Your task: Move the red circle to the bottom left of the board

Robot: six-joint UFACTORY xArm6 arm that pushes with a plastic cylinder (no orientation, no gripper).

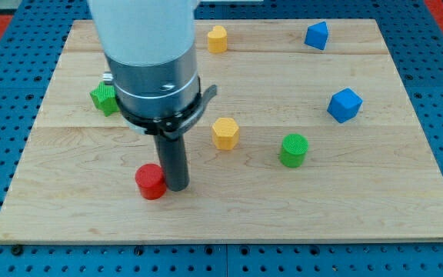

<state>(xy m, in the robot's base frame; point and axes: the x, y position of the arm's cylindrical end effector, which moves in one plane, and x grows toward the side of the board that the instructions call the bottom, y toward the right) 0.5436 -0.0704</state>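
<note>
The red circle point(151, 181) sits on the wooden board point(391, 208), toward the view's bottom and left of the middle. My tip point(178, 187) is right beside it on the view's right, touching it or almost touching it. There is bare wood between the red circle and the board's left edge, and some more between it and the bottom edge, so the corner at the view's bottom left has open room with no block in the way. The arm has no pincer at all, only the dark rod, so nothing is being held. I count one red block. There are two yellow blocks: one yellow block point(224, 132) near the middle of the board and another yellow block point(218, 38) close to the top edge. There are two blue blocks: one blue block point(317, 35) near the top edge on the view's right and a second blue block point(344, 105) lower down, nearer the right edge. There are two green ones: a green circle point(293, 150) right of the middle and a green block point(104, 98) on the view's left, partly hidden behind the arm.
</note>
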